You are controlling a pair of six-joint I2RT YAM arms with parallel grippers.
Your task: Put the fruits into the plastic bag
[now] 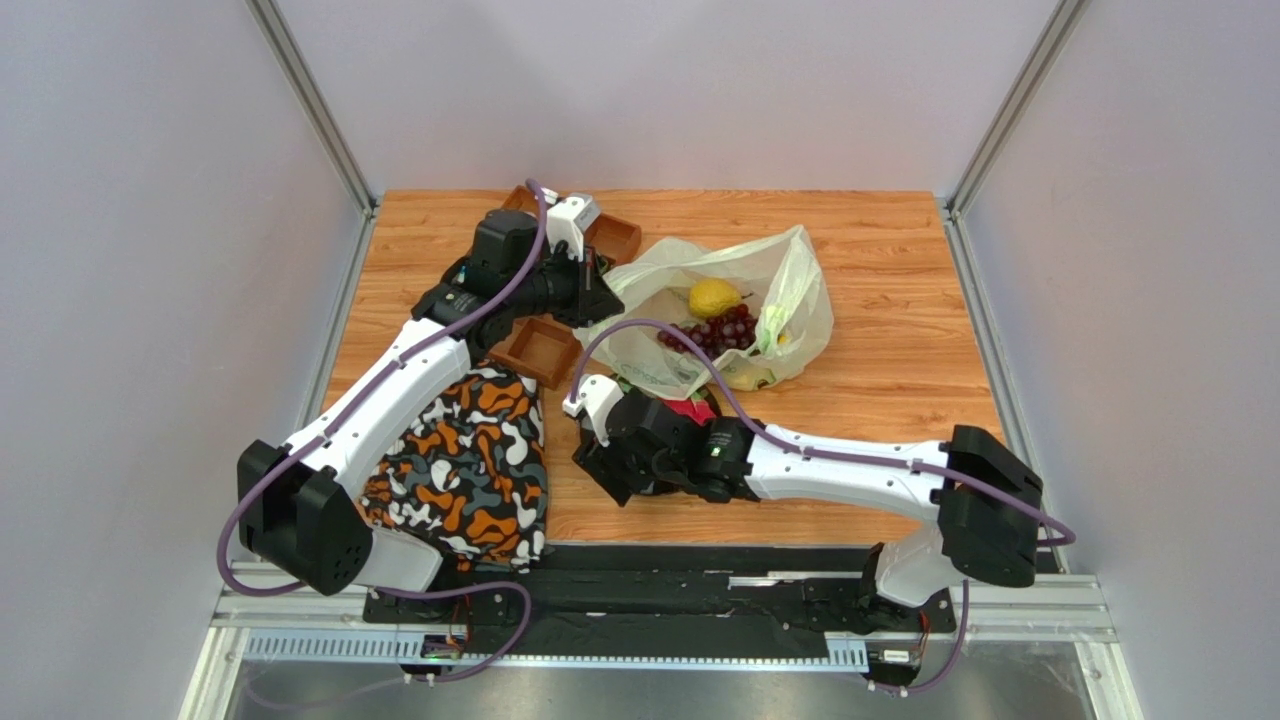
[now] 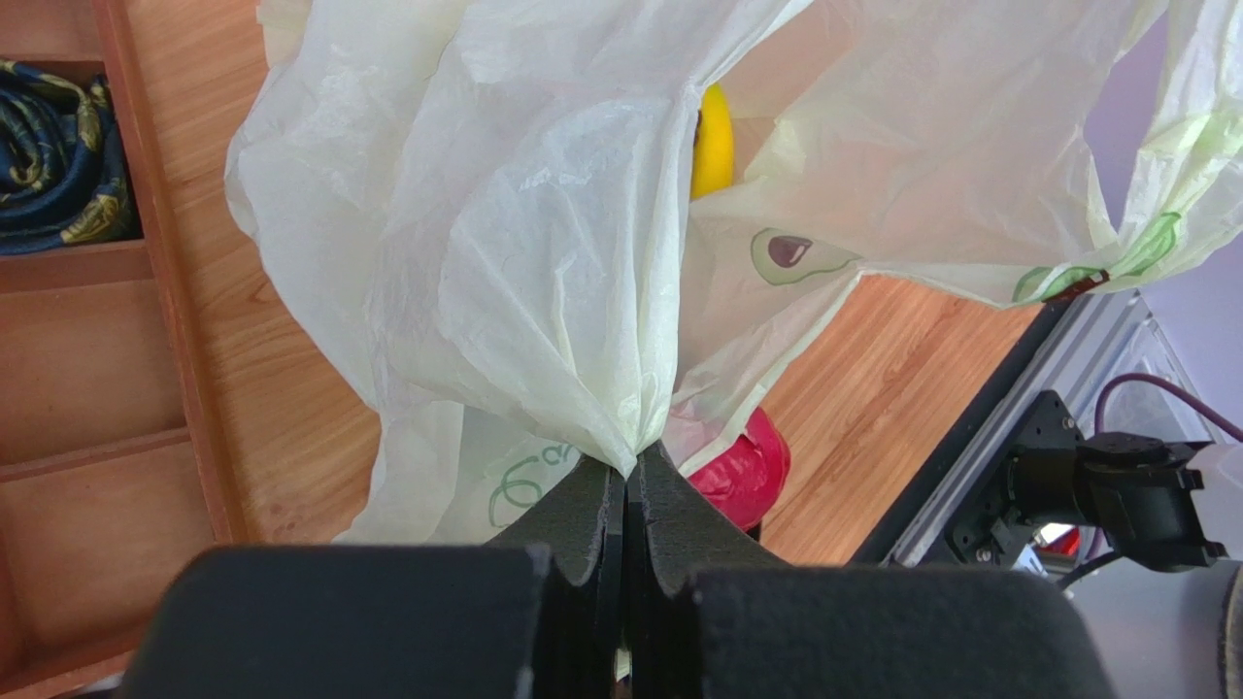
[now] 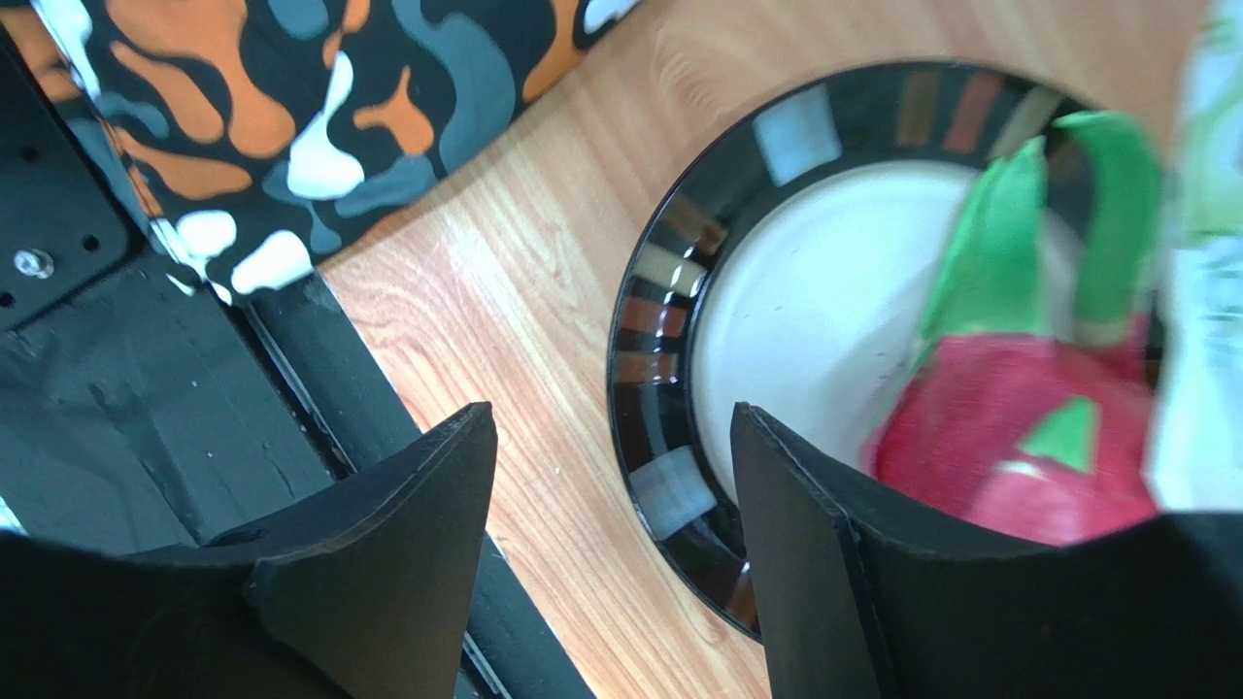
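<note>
The plastic bag (image 1: 781,293) lies open at mid-table with the round yellow fruit (image 1: 712,297) and the grape bunch (image 1: 721,332) inside. My left gripper (image 1: 601,293) is shut on the bag's gathered edge (image 2: 511,219), lifting it; its jaws (image 2: 630,474) pinch the film. The yellow fruit (image 2: 711,139) shows through the opening. The dragon fruit (image 1: 688,408) lies on a dark-rimmed plate (image 3: 657,335) just in front of the bag and shows in the left wrist view (image 2: 747,469). My right gripper (image 3: 610,423) is open and empty, left of the dragon fruit (image 3: 1021,437). I cannot make out the banana.
The orange-black-white patterned cloth (image 1: 458,458) lies front left, also in the right wrist view (image 3: 292,102). Brown wooden trays (image 1: 538,353) sit by the left arm; one compartment holds rolled cloths (image 2: 59,160). The black base rail (image 1: 676,585) runs along the near edge.
</note>
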